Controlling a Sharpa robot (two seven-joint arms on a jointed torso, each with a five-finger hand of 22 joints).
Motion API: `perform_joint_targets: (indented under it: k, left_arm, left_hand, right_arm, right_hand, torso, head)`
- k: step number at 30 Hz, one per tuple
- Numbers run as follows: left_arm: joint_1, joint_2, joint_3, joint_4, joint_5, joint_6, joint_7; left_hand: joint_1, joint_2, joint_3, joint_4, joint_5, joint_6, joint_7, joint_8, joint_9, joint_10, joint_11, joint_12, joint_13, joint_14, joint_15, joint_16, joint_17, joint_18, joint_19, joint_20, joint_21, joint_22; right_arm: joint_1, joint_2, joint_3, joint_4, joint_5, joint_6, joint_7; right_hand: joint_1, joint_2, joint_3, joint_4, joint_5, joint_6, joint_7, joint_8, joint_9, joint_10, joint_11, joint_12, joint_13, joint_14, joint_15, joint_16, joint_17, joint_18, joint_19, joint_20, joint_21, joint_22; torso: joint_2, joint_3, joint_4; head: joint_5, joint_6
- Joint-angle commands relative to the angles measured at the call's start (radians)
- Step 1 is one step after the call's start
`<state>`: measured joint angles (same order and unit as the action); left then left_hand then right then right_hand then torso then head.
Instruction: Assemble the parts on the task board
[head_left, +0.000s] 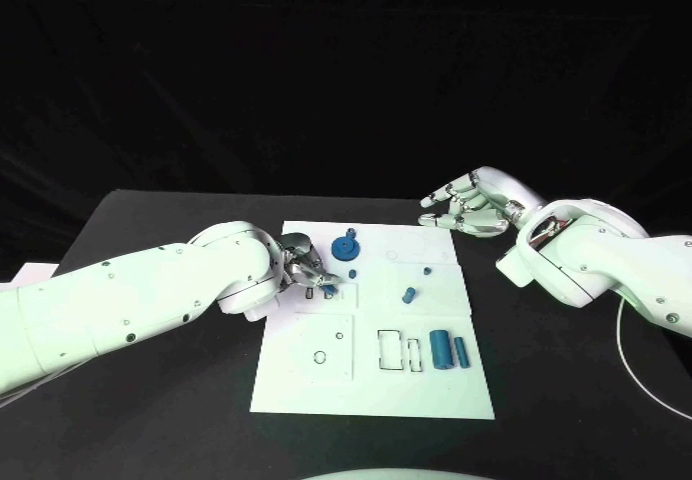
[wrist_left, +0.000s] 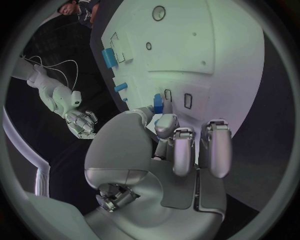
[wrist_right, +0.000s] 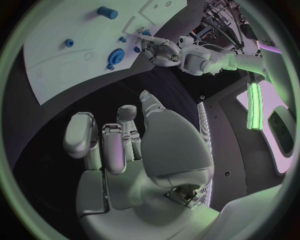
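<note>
The white task board (head_left: 378, 385) lies in the middle of the black table. My left hand (head_left: 307, 267) is low over the board's left side and pinches a small blue part (wrist_left: 157, 103) between thumb and a finger, just above two small slots (wrist_left: 188, 100). A blue gear-like part (head_left: 345, 248) stands just beyond that hand. A small blue peg (head_left: 410, 294) lies mid-board and two blue cylinders (head_left: 450, 351) sit beside a rectangular outline. My right hand (head_left: 469, 203) hovers off the board's far right corner, fingers loosely bent and holding nothing.
The right wrist view shows the gear-like part (wrist_right: 115, 55), a blue cylinder (wrist_right: 107, 12) and my left hand (wrist_right: 159, 50) over the board (wrist_right: 69, 70). Black table surrounds the board, with a thin white cable (head_left: 635, 350) at the right.
</note>
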<state>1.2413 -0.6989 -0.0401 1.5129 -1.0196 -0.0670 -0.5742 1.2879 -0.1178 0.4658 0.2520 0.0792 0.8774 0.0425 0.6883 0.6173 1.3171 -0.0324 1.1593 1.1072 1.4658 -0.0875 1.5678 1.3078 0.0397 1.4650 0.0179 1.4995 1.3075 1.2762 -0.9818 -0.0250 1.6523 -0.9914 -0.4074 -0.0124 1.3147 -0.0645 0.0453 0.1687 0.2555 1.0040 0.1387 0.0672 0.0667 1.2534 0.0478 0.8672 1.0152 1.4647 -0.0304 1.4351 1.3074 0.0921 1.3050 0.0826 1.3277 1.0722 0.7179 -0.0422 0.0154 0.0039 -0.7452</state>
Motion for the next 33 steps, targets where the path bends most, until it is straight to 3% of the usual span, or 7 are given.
perform_joint_targets:
  k: [1,7,14,33]
  left_arm:
    - [-0.009,-0.005,0.001,0.007,-0.094,-0.134,0.08]
    - [-0.025,-0.01,0.001,0.012,-0.14,-0.139,0.087]
    - [-0.035,-0.007,0.001,0.011,-0.156,-0.082,0.058]
    - [-0.04,0.0,0.001,0.008,-0.159,0.004,0.009]
  left_hand:
    - [-0.001,-0.014,0.162,-0.154,-0.006,0.004,-0.005,0.005,0.0,0.01,0.0,0.007,0.003,0.105,-0.001,0.003,0.263,-0.018,0.07,0.003,0.007,0.184]
    - [-0.002,-0.017,0.165,-0.155,-0.006,0.006,-0.005,0.004,0.0,0.012,-0.001,0.009,0.005,0.105,-0.002,0.003,0.263,-0.018,0.071,0.003,0.009,0.186]
    - [-0.003,-0.019,0.167,-0.154,-0.006,0.007,-0.005,0.003,0.0,0.009,-0.001,0.002,-0.003,0.105,-0.002,0.003,0.263,-0.018,0.07,0.003,0.007,0.184]
    - [-0.005,-0.037,0.17,-0.163,-0.012,0.013,-0.008,-0.005,-0.005,0.012,-0.002,0.001,-0.003,0.105,-0.003,0.003,0.263,-0.018,0.07,0.002,0.008,0.185]
  right_arm:
    - [-0.001,-0.001,0.0,0.002,0.0,0.009,0.006]
    - [-0.001,-0.001,0.0,0.002,0.002,0.009,0.008]
    - [-0.001,-0.001,0.0,0.002,0.004,0.011,0.008]
    - [-0.001,0.0,-0.001,0.002,0.006,0.014,0.01]
  right_hand:
    - [-0.001,0.008,-0.002,0.002,0.004,0.004,-0.001,0.006,0.001,-0.008,0.002,-0.001,-0.002,0.053,0.006,-0.006,0.008,0.01,-0.005,0.001,-0.007,0.0]
    - [-0.001,0.008,-0.002,0.002,0.004,0.004,-0.001,0.006,0.001,-0.008,0.002,-0.001,-0.002,0.053,0.006,-0.006,0.008,0.01,-0.005,0.001,-0.007,0.0]
    - [-0.002,0.009,-0.003,0.004,0.005,0.004,-0.001,0.006,0.001,-0.007,0.002,0.001,-0.001,0.053,0.006,-0.006,0.008,0.009,-0.004,0.001,-0.007,0.0]
    - [-0.004,0.01,-0.006,0.008,0.007,0.004,-0.001,0.006,0.001,-0.007,0.002,0.001,-0.001,0.054,0.006,-0.007,0.008,0.01,-0.005,0.001,-0.008,-0.001]
  torso:
    - [0.0,0.0007,0.0014]
    - [0.0,0.0009,0.0001]
    - [0.001,0.0013,-0.0008]
    - [0.001,0.001,0.0006]
  head:
    - [0.001,0.002]
    - [0.003,0.002]
    - [0.003,0.001]
    - [0.003,-0.006]
